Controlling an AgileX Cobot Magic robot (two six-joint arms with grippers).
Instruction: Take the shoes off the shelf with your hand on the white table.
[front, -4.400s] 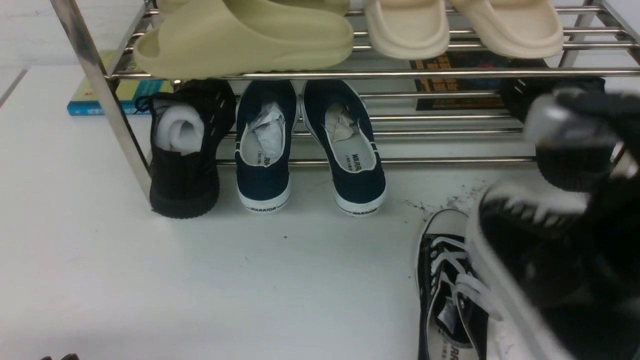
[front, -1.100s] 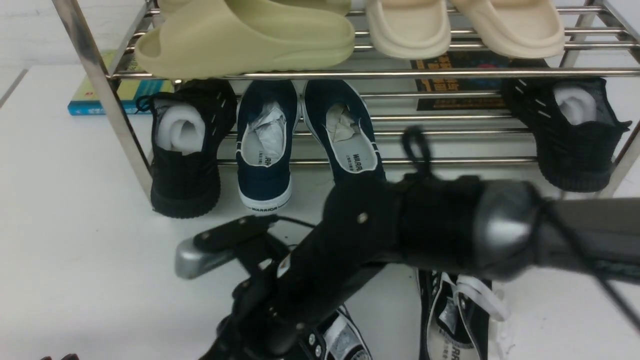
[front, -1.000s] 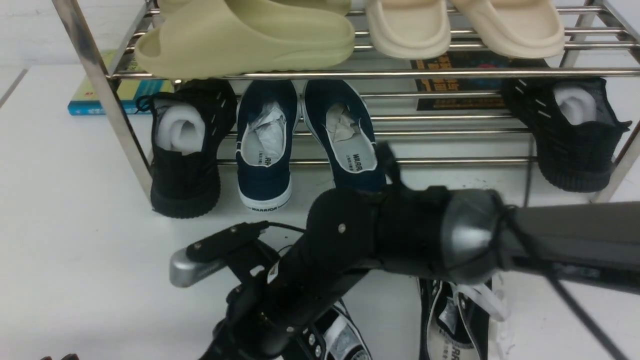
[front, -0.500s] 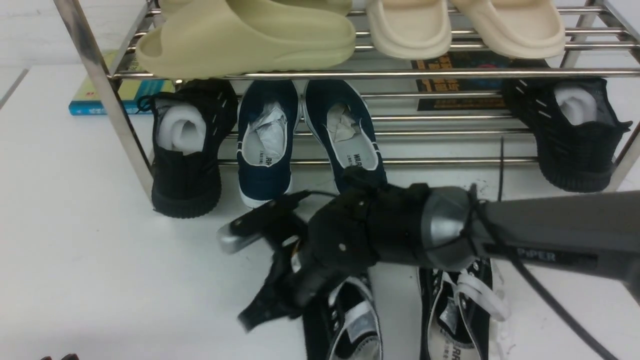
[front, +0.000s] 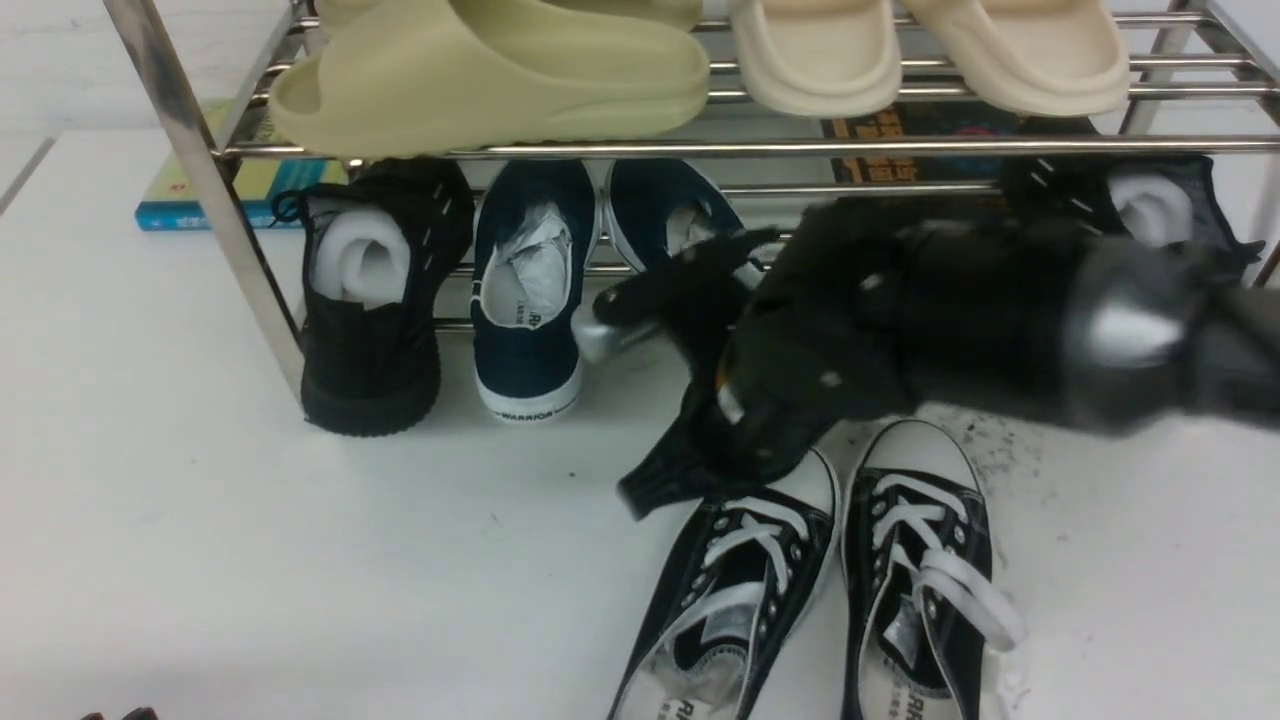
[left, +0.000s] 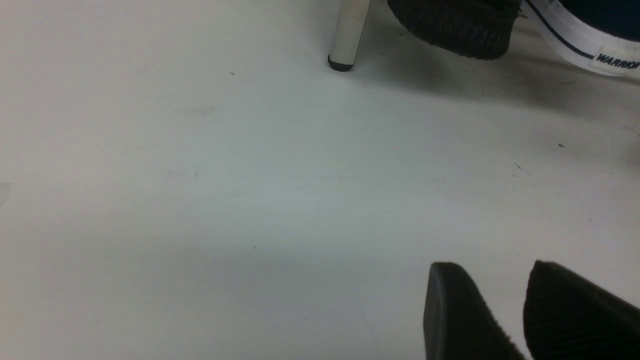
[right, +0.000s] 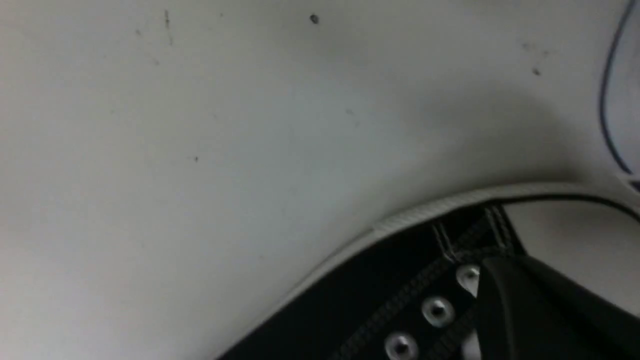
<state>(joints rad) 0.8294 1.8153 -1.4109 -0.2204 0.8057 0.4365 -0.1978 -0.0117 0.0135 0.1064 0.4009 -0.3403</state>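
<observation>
- White worktop (front: 300, 560) spreads out in front of you, with dark specks on it.
- Your two black shoes with white laces (front: 745, 545) sit side by side on it, in front of the shiny rack (front: 600, 151).
- Your right pincer (right: 505, 265) is closed, over one of these shoes.
- Your left pincer (left: 495, 267) is a little open, with nothing between its tips.
- You can see navy shoes (front: 528, 360) under green slippers (front: 500, 85) on the rack.

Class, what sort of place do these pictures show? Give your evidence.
Probably a robot test bench set up as a shoe display: a chrome shoe rack, "WARRIOR" slip-ons and a robot arm over the white table.
</observation>
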